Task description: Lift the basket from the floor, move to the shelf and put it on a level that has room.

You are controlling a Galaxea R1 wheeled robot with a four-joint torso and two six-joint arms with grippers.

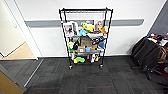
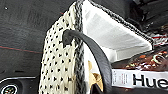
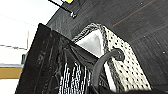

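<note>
- Head view: the shelf (image 1: 85, 37) stands dead centre against the white wall, at 12 o'clock from the robot, on its small castors on the floor (image 1: 82, 80).
- Its top level (image 1: 85, 10) is flat black mesh. The tiers under it are packed with pictures (image 1: 68, 28), a cardboard box (image 1: 86, 41) and a jumble of colourful toys (image 1: 88, 27).
- Over at 3 o'clock there's a dark chair (image 1: 147, 53) with a bench (image 1: 160, 41) of clutter behind it. At 9 o'clock an open doorway shows tan wooden flooring (image 1: 21, 52).
- Left wrist view: the basket (image 2: 60, 62) is right up close, checkered weave, dark rim, white cloth lining (image 2: 110, 32). One dark handle (image 2: 95, 55) arches up off its end wall toward the camera. Carpet shows below it, and the basket looks tilted.
- Inside there's a printed package (image 2: 140, 70) with big lettering, lying against the lining.
- Right wrist view: the other end of the basket (image 3: 120, 65), with its own dark handle (image 3: 105, 62) curving toward the camera and a shiny black bag (image 3: 50, 65) sticking up out of it. A castor of the shelf (image 3: 73, 14) shows past it.
- Left hand and right hand: honestly can't tell whether either one is open or closed. The fingers don't show up at all.
</note>
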